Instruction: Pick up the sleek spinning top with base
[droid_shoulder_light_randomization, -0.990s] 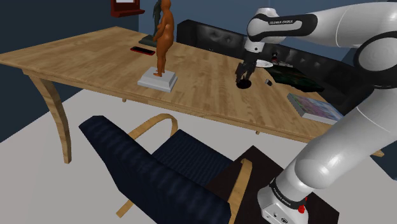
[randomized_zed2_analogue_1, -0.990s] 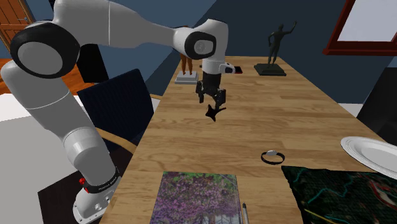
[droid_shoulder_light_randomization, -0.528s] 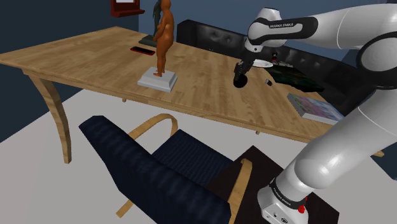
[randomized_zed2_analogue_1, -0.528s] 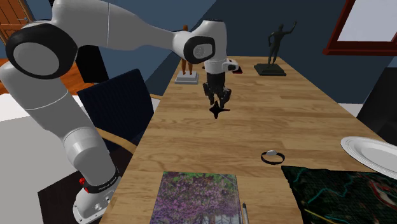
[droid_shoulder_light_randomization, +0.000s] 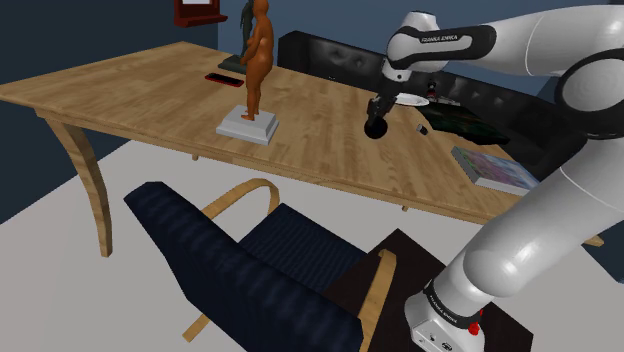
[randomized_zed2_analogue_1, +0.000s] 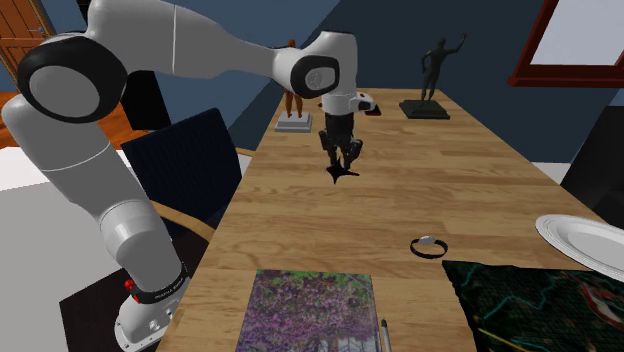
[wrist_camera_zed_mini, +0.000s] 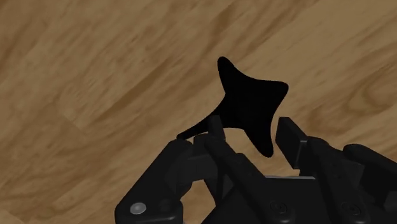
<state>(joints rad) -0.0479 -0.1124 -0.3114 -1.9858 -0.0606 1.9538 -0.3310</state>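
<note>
Long wooden table (droid_shoulder_light_randomization: 150, 90): your work surface.
White arm (randomized_zed2_analogue_1: 200, 45): reaches out over table's middle.
Orange figure statue on pale plinth (droid_shoulder_light_randomization: 254, 75): well apart from target, no obstacle to you.
Black two-finger gripper (randomized_zed2_analogue_1: 341, 152): low, pointing down, just above target.
Flat black four-pointed spinning top (wrist_camera_zed_mini: 248, 102): appears to lie on bare wood right under gripper, one point between fingers (wrist_camera_zed_mini: 289, 130).
Fingers spread, straddling that point, no pinch visible.
Your progress, as judged: approach and line-up done. Closing, gripping and lifting left. Top not yet off table.
</note>
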